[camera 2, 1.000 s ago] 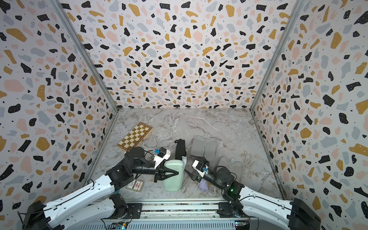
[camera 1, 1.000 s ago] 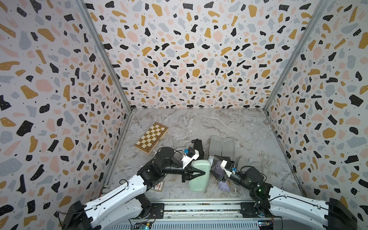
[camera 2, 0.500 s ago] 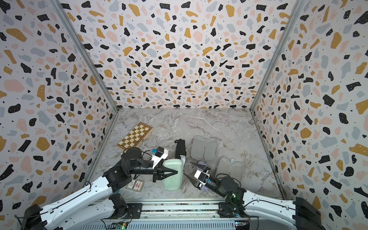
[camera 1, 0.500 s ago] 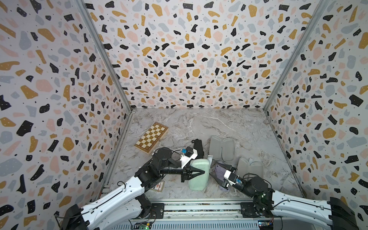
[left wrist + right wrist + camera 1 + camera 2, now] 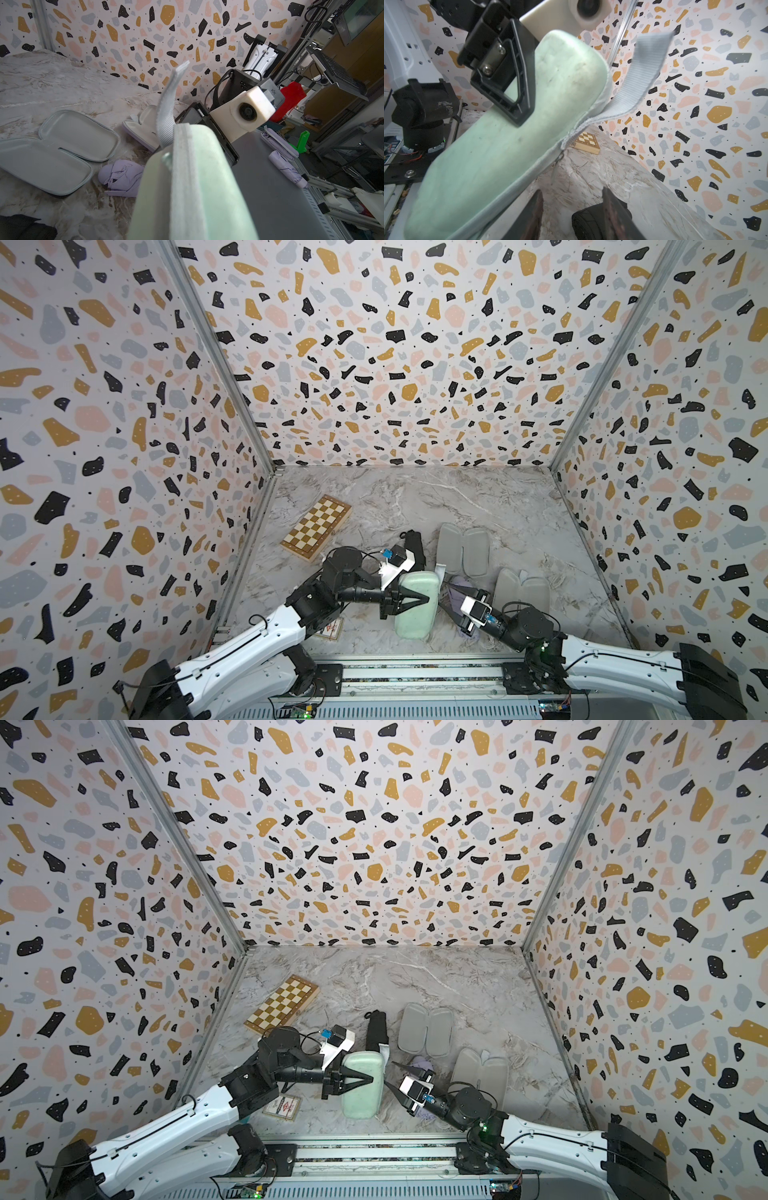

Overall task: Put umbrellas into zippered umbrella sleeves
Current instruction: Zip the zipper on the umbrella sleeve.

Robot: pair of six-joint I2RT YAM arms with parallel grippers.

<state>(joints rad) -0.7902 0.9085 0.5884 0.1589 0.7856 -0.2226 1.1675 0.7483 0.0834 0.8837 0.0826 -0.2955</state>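
A: Where's the mint green sleeve [image 5: 411, 626]?
B: Clamped in the left gripper [image 5: 422, 598], its long zipped edge facing the right gripper [image 5: 572, 190].
A: And that one's jaws?
B: Parted and empty. The zip pull [image 5: 557, 164] dangles off the sleeve's edge just ahead.

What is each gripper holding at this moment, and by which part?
Left gripper clamps the mint green oblong case across its flat faces, mid-length. Right gripper holds nothing.

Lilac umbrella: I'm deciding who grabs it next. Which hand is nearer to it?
Right. The right hand hangs over the lilac umbrella, open; the left hand grips the mint green case, farther off beside it.
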